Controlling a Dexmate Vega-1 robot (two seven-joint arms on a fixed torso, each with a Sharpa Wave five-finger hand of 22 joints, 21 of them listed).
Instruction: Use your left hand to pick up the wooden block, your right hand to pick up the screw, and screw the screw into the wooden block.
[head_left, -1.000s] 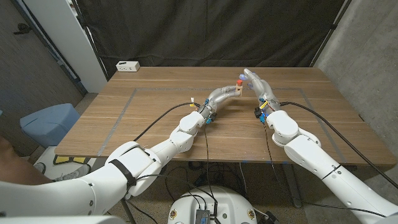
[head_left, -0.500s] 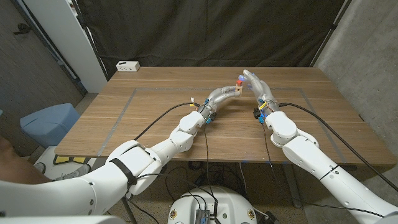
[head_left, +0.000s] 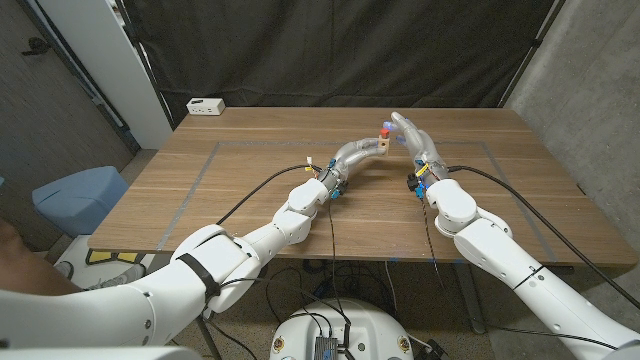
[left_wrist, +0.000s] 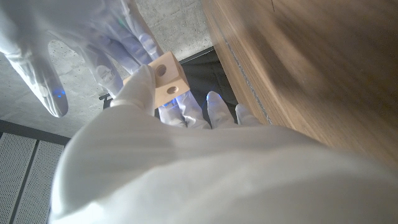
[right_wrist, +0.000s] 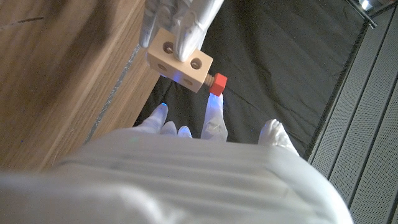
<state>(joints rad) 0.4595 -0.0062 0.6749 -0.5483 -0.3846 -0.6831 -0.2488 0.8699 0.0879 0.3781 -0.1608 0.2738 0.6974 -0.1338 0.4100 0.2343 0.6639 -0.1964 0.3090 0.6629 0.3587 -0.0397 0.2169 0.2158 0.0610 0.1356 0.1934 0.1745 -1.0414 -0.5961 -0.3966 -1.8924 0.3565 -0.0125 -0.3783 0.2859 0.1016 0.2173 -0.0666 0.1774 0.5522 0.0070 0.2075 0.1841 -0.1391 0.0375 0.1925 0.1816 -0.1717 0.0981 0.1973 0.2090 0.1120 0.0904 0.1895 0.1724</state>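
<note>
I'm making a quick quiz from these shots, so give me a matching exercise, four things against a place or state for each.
Things:
1. wooden block
2. screw
3. white box
4. right hand

States:
A. red head, sticking out of the block's end
B. fingers at the screw
C. held off the table by the left hand
D. far left corner of the table

Pairs: 1-C, 2-A, 3-D, 4-B

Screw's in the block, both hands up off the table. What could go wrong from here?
1. The left hand holds the wooden block in its fingers, above the table; turning force may twist it loose.
2. The red screw sticks out with its head clear of the block's face; the right hand touches it with little more than a fingertip, so it may slip.
3. A dropped part could roll away.
</note>
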